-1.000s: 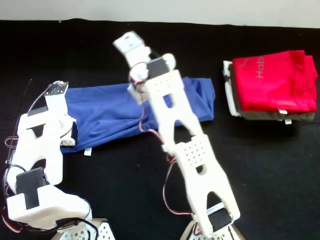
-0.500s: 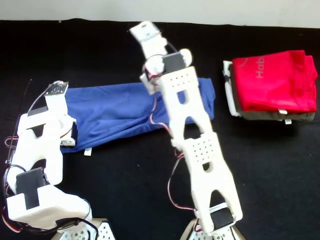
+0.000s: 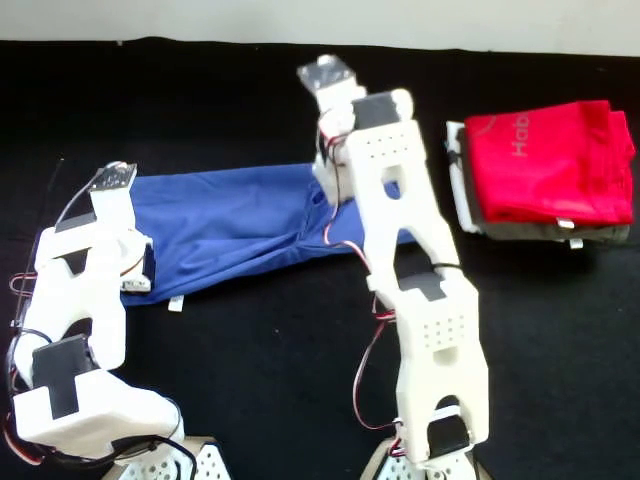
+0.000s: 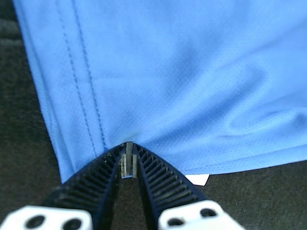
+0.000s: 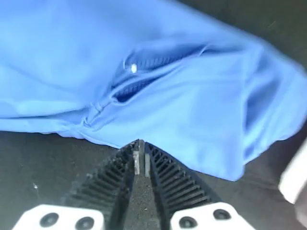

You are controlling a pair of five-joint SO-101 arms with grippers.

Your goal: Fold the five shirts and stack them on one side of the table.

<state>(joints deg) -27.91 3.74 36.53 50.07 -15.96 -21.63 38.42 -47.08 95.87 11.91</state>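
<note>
Blue shirt [image 3: 220,225] lies stretched across the middle of the counter [image 3: 250,380], apparently folded lengthwise only. Left end effector [image 4: 127,163] is clamped on its hem, and right end effector [image 5: 139,155] is closed, empty, above the shirt. Folded stack, red shirt [image 3: 545,165] topmost, sits at the right of the high view. Judgement: cross-folds and stacking are outstanding.

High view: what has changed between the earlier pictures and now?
The right arm swung sideways over the long blue fabric shirt toward the stack of folded shirts with a red one on top, carrying the right tool. The left tool, shut on the blue shirt's hem, and the stack stayed put.
</note>
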